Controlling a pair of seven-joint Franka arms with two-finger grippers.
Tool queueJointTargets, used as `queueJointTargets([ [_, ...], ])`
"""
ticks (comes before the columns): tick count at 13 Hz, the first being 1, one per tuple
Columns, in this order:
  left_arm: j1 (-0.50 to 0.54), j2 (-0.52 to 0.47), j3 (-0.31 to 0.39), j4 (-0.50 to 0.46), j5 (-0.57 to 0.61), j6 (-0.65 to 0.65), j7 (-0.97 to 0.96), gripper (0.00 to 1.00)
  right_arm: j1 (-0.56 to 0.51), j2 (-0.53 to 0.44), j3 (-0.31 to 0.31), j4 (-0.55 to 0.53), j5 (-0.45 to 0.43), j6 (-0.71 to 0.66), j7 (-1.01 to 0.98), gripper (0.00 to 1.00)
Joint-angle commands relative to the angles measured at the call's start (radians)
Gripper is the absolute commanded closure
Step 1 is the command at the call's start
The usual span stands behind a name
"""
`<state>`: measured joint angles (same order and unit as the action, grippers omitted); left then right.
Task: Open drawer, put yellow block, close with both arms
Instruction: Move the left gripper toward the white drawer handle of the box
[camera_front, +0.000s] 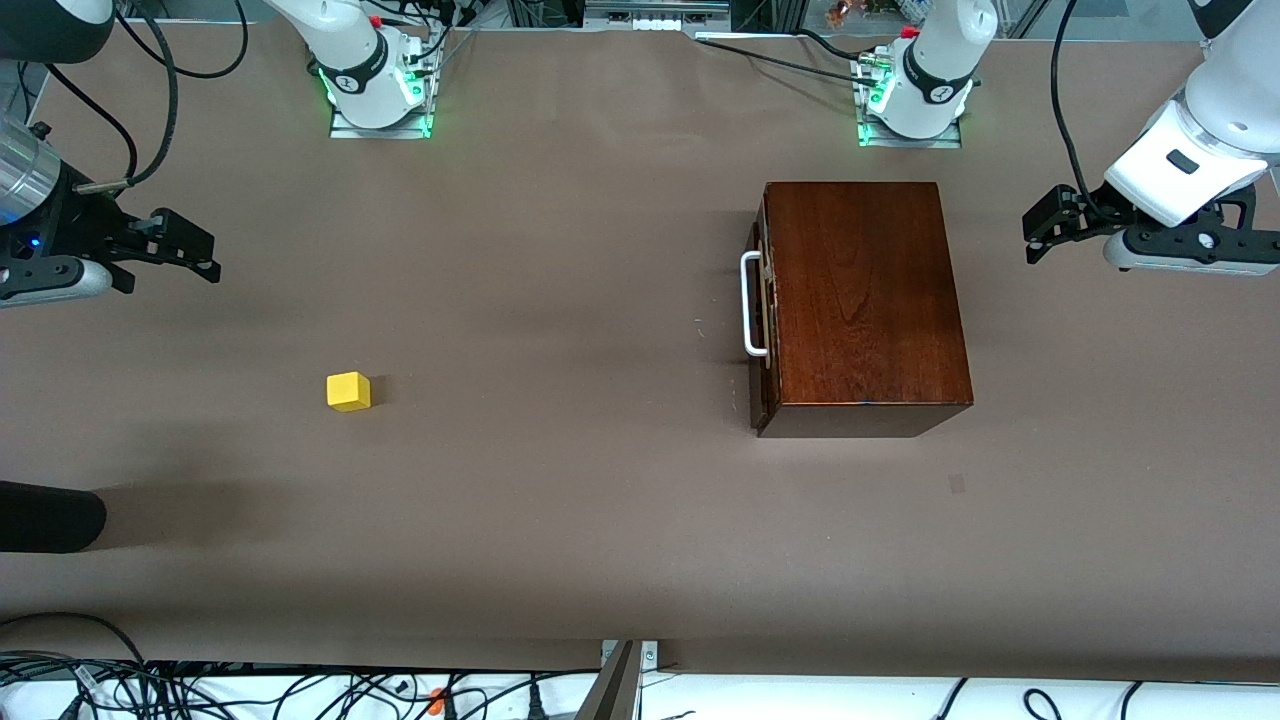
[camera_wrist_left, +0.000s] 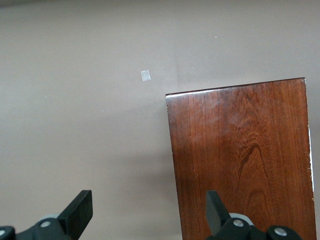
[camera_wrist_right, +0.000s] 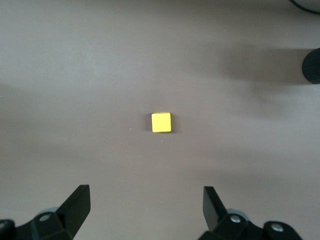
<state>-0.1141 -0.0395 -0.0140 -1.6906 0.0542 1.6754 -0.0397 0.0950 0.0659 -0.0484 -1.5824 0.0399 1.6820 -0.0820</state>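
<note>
The glossy mahogany box (camera_front: 860, 300) stands toward the left arm's end of the table, its drawer shut, with the white U-shaped handle (camera_front: 750, 305) facing the right arm's end. The box top also shows in the left wrist view (camera_wrist_left: 240, 160). The yellow block (camera_front: 348, 391) lies on the table toward the right arm's end and shows in the right wrist view (camera_wrist_right: 161, 122). My left gripper (camera_front: 1040, 235) hangs open and empty in the air beside the box (camera_wrist_left: 148, 210). My right gripper (camera_front: 195, 250) (camera_wrist_right: 146, 207) hangs open and empty above the table, apart from the block.
The brown table mat (camera_front: 560, 500) carries the box and the block. A dark rounded object (camera_front: 45, 515) juts in at the right arm's end, nearer the front camera. A small pale patch (camera_front: 957, 484) marks the mat near the box. Cables lie along the front edge.
</note>
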Motion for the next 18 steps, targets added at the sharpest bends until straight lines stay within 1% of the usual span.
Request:
queueJointTargets([
  [1, -0.004, 0.012, 0.002, 0.031, -0.008, -0.025, 0.003, 0.0, -0.008, 0.025, 0.007, 0.045, -0.012, -0.019, 0.001, 0.0],
  [5, -0.006, 0.013, 0.002, 0.032, -0.007, -0.026, 0.001, 0.0, -0.009, 0.025, 0.005, 0.045, -0.005, -0.015, -0.002, 0.0],
  [9, -0.006, 0.013, -0.02, 0.049, -0.008, -0.083, -0.005, 0.0, -0.003, 0.026, 0.007, 0.045, -0.014, -0.018, 0.001, 0.0],
  [11, -0.006, 0.038, -0.027, 0.054, -0.022, -0.123, 0.003, 0.0, -0.006, 0.026, 0.007, 0.045, -0.014, -0.016, -0.001, 0.0],
  [17, -0.032, 0.078, -0.044, 0.049, -0.023, -0.167, 0.02, 0.0, -0.008, 0.025, 0.007, 0.045, -0.012, -0.015, -0.001, 0.0],
  [18, -0.051, 0.089, -0.069, 0.045, -0.024, -0.166, 0.005, 0.0, -0.008, 0.025, 0.007, 0.045, -0.012, -0.015, -0.001, 0.0],
])
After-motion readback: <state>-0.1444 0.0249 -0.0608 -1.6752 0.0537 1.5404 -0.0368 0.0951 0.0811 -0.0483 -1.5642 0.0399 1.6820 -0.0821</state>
